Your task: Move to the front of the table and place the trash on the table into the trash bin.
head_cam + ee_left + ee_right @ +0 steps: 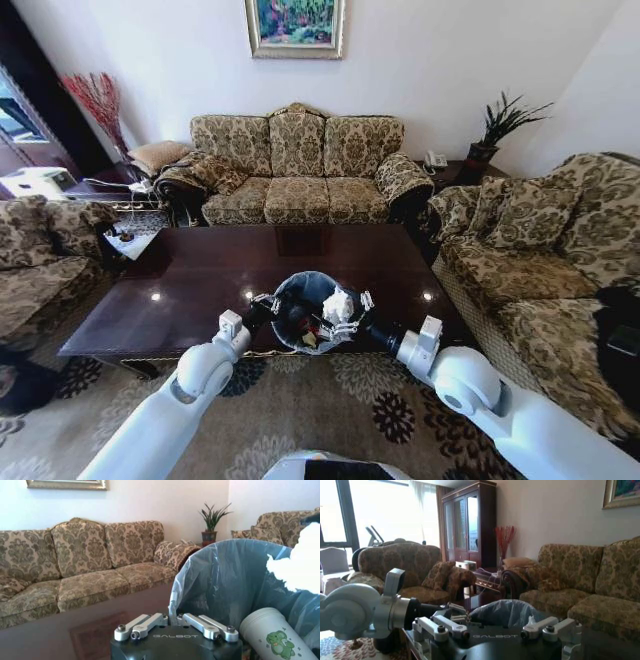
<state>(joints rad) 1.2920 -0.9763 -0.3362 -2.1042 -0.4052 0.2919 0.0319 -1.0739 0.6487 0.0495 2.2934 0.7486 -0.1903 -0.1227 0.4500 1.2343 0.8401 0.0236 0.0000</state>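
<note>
the trash bin (300, 300) at the table's (180, 290) near edge holds a paper cup (272, 637); left gripper (263, 304) grips its rim, right gripper (345, 305) is open beside white paper (338, 304) above it.

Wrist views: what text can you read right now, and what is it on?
"GALBOT": on the left gripper body, next to the trash bin.
"GALBOT": on the right gripper body.
Paper cup in the bin: a green cartoon print, no readable words.

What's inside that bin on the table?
The trash bin holds a white paper cup with a green print, plus red-white scraps. By the open right gripper, there is crumpled white paper over it, hiding whatever lies beneath.
</note>
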